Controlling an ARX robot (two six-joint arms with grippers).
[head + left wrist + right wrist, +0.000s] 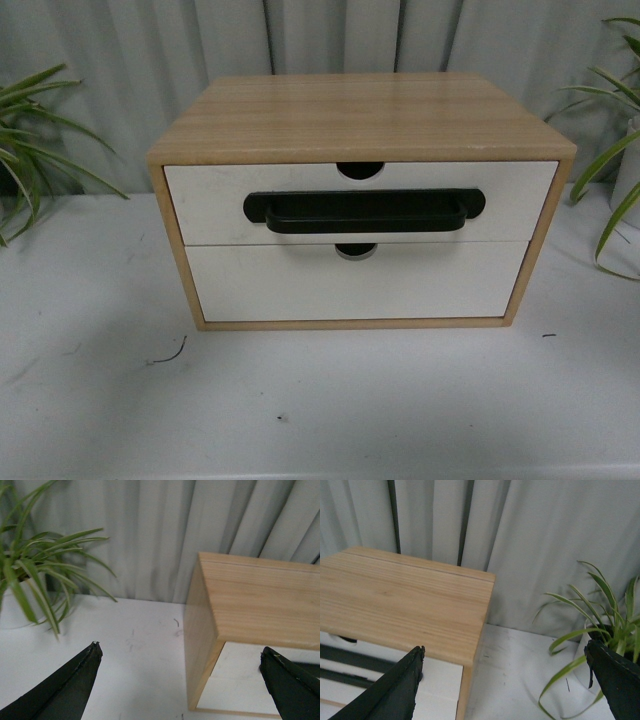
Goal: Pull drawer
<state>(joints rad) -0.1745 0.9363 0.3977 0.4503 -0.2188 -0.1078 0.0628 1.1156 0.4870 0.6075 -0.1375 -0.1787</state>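
The drawer point(210, 205) is shut. It sits in the upper of the two slots, its white front flush with the cabinet point(360, 115) frame, so I judge that none of the pull is done. Its handle point(365, 211) runs wide across the middle of the front with nothing on it. The whole job is left: reach in, close on the bar, draw it straight toward me.

Neither arm shows in the front view. From the wrist cameras, my left pincer point(180, 652) is spread wide and holds nothing, off the cabinet's left front corner above the desk point(320, 400). My right pincer point(505, 650) is likewise spread and empty, off the right front corner and looking down on the cabinet top. Neither touches anything.

The bar stands proud of the front, and there seems to be a gap behind it for a finger. The plain lower front point(355, 285) lies just beneath it, so I'd come in level rather than from below. There is open desk in front of the cabinet for the drawer to slide out over. The left plant point(40, 140) is well apart from the cabinet. The right plant point(615, 170) leans nearer, and its leaves could brush my right arm.
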